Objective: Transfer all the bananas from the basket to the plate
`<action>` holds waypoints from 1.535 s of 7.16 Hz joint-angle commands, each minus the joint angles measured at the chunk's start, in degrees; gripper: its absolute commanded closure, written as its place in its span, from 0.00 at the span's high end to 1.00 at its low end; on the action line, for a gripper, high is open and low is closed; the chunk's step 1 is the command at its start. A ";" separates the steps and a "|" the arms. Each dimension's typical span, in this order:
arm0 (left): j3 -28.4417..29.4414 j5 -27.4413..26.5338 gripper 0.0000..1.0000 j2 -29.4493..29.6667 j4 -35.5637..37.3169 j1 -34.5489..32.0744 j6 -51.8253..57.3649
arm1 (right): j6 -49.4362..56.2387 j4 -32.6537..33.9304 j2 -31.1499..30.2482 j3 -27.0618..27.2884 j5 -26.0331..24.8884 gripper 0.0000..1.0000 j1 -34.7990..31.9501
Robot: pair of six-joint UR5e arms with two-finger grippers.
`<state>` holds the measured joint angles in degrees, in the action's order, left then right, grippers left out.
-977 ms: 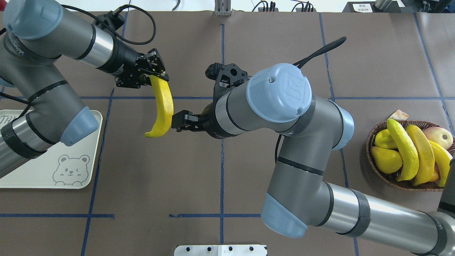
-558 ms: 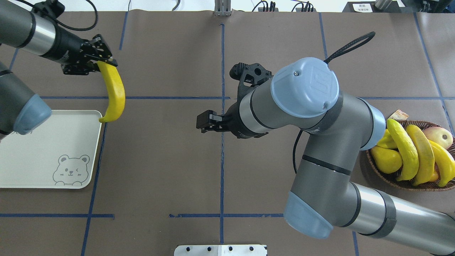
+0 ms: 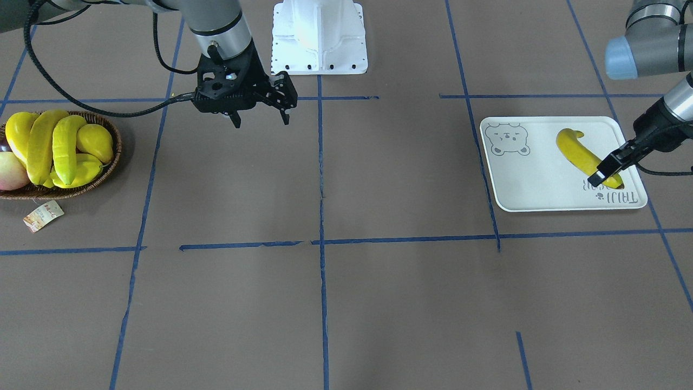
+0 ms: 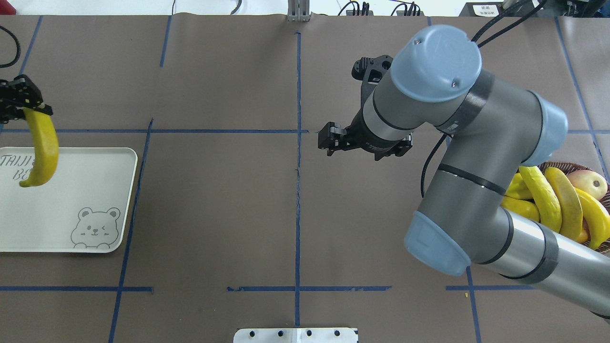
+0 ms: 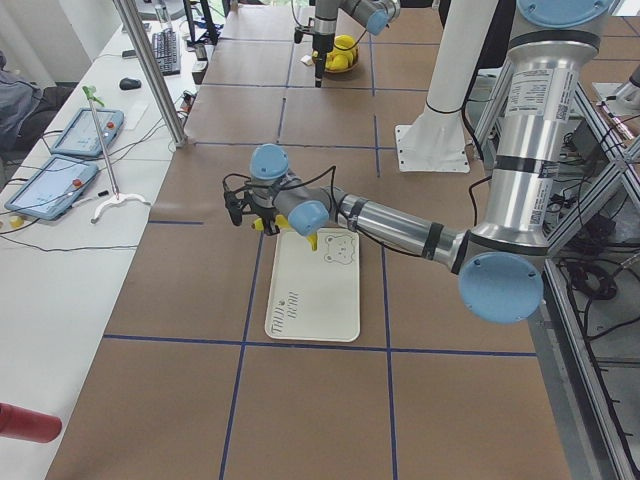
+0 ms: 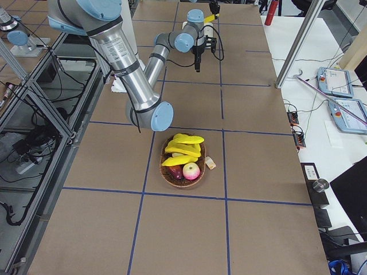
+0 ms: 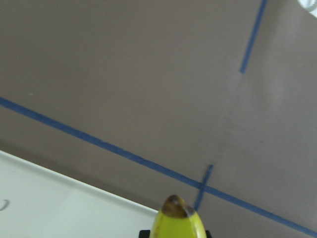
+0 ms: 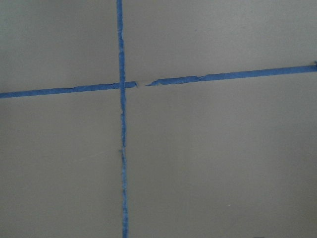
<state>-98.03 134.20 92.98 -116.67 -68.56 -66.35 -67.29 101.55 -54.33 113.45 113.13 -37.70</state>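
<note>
My left gripper is shut on the top end of one yellow banana, which hangs down over the far part of the plate. In the front-facing view this banana lies across the plate beside the lettering, the left gripper at its end; contact with the plate cannot be told. Three more bananas lie in the wicker basket, partly behind my right arm. My right gripper hangs open and empty over the table's middle.
The basket also holds a yellow pear and a red-yellow round fruit; its paper tag lies on the table. A white mount plate sits at the robot's base. Blue tape lines cross the brown tabletop.
My left arm has carried the banana leftward from the table's middle to above the plate. My right arm, open and empty, has drawn back to the right.
</note>
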 commanded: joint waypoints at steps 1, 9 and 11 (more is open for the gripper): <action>3.78 0.10 0.04 -5.95 1.36 -0.61 7.03 | 5.23 1.54 -3.66 2.56 1.39 1.00 -2.28; 16.97 -3.06 0.31 -2.72 -6.37 -0.26 7.64 | 5.24 1.19 -3.85 2.74 1.04 1.00 -1.32; 17.17 -6.47 1.00 -3.06 -9.45 -0.26 7.73 | 5.15 0.84 -3.94 2.83 0.77 1.00 -1.06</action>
<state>-81.18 129.61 90.01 -124.77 -68.82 -58.77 -62.11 102.51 -58.24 116.20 113.96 -38.86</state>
